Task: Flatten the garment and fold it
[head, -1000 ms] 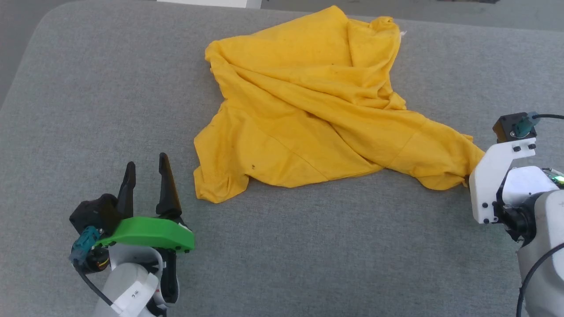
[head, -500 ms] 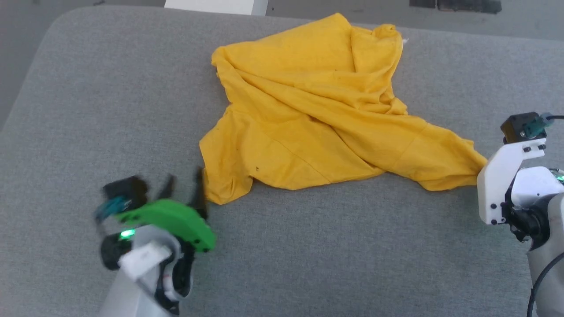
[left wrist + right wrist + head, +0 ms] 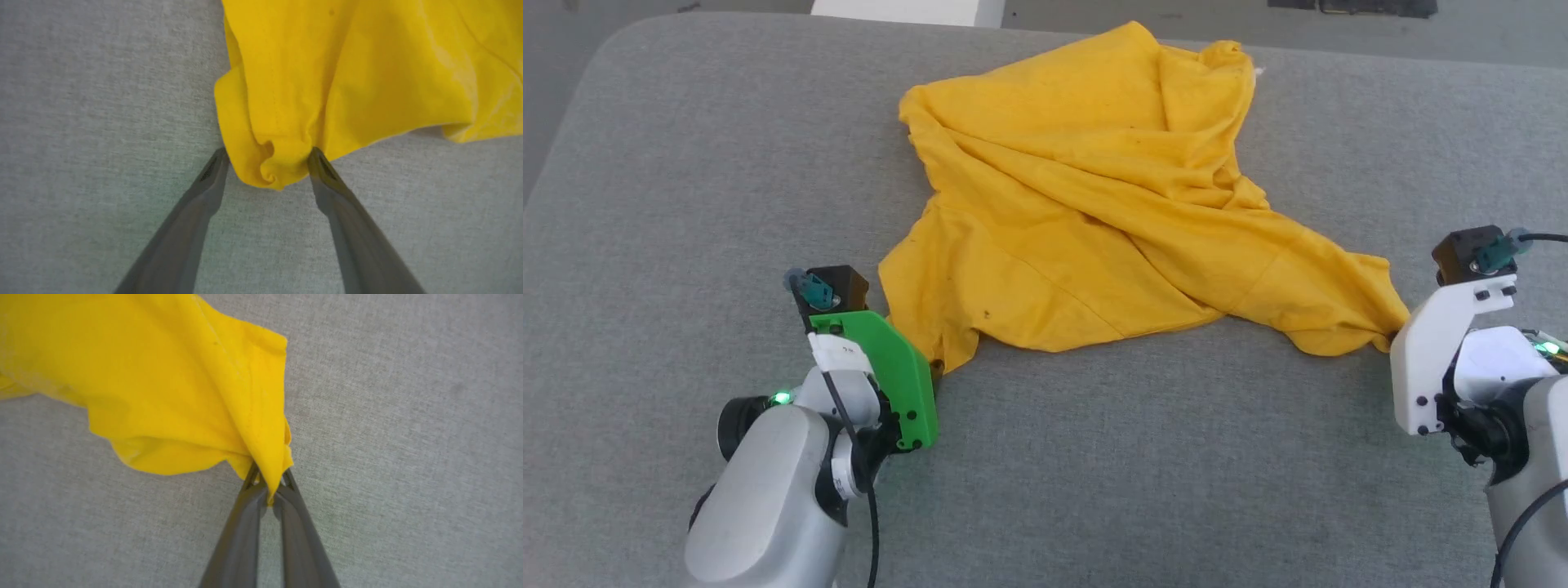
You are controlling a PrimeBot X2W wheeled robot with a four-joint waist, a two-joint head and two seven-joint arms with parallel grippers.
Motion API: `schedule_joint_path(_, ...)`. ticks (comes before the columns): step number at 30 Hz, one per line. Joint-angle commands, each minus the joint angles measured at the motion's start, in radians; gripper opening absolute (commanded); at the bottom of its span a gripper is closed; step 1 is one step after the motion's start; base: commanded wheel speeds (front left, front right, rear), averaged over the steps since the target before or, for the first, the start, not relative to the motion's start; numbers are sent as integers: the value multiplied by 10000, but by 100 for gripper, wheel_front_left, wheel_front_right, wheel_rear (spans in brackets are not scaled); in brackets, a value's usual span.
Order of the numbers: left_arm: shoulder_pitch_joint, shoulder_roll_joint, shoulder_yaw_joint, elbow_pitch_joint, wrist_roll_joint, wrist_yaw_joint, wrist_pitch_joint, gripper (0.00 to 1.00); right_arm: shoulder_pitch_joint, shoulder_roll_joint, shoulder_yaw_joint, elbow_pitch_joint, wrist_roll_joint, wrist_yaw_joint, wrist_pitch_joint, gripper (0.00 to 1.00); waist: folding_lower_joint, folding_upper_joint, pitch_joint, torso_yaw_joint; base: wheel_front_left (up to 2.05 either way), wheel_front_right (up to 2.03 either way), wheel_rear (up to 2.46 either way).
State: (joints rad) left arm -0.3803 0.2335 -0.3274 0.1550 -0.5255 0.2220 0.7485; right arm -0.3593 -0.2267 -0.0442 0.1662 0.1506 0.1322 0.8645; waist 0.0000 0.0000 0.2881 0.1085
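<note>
— Seeing the garment lying rumpled on the grey padded surface?
— Yes, sprawling across its far middle.
— Checking the right gripper: clamping the near right corner, squeezing cloth between closed fingers.
— And the left gripper?
— Standing spread apart, straddling the near left corner, touching cloth with both fingertips.

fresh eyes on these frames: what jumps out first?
A crumpled yellow t-shirt sprawls across the middle of the grey cloth-covered surface, the one bright thing there. At its near right corner, the right gripper has its jaws shut on a pinch of cloth. At the near left corner, the left gripper has its jaws open, straddling a bunched fold of hem without closing on it.
</note>
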Motion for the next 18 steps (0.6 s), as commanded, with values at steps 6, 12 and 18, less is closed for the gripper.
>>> schedule_joint_path(6, 44, -204, -170, 650, -439, -390, 157, 0, 215, 14, -154, 37, 71, -15, -186, 0, 0, 0, 187, -279, 0, 0, 0)
schedule_joint_path(12, 237, -430, 715, 349, -1081, -568, -1220, 0, 267, 129, -475, -67, 244, -15, -640, 0, 0, 0, -56, -279, 0, 0, 0)
schedule_joint_path(18, 346, -764, 2356, -832, -2387, -678, -2517, 0, 239, 566, -1312, -674, 1707, -15, -960, 0, 0, 0, -578, -190, 0, 0, 0)
